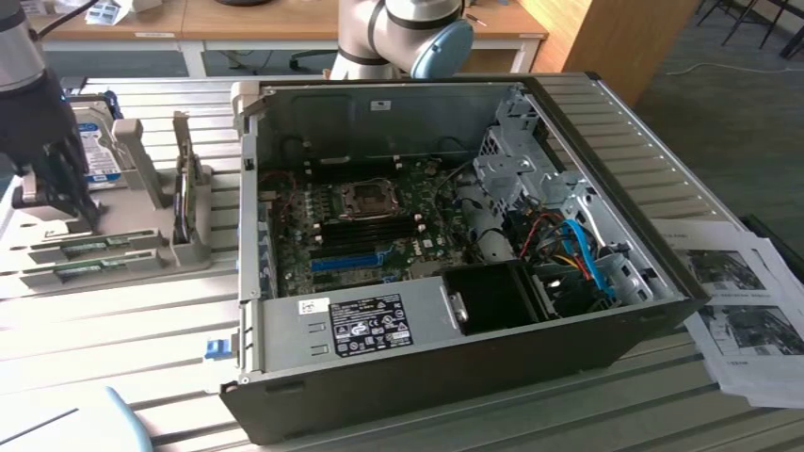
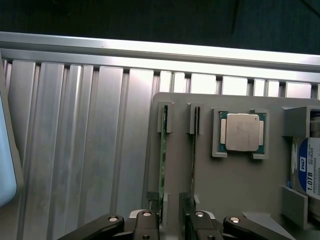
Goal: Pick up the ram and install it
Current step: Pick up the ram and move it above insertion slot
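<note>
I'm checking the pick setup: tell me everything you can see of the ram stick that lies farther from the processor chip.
The ram is a long, thin green circuit board seen edge-on, standing on its long edge in a slot of the grey holder. One end sits in a grey bracket. The other appears to lie between the open fingers of the end effector, close to one finger, with no clear contact. A second stick lies parallel beside it, apart.

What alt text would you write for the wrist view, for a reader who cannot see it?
Open fingers sit at one end of a green ram stick standing in a grey holder; a second stick and a silvery processor lie beside it.
</note>
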Tool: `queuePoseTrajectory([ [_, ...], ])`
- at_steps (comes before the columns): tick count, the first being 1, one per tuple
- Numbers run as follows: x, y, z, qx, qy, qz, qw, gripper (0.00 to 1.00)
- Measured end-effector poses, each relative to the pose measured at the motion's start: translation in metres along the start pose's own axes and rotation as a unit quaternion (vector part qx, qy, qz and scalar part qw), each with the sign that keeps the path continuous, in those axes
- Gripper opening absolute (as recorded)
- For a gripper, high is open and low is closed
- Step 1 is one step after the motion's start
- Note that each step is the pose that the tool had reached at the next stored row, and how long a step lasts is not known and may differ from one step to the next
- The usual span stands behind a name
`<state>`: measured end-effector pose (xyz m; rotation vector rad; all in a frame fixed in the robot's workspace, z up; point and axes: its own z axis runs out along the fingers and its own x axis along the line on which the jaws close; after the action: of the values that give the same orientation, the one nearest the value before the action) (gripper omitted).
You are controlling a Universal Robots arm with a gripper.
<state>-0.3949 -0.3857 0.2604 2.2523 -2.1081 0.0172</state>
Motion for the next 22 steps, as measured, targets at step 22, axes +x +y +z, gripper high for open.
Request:
queuePoseTrajectory([
  [22,0.0042,0.0001,0.0056,0.0000,-0.0001,0.000,1.0000,0.29],
])
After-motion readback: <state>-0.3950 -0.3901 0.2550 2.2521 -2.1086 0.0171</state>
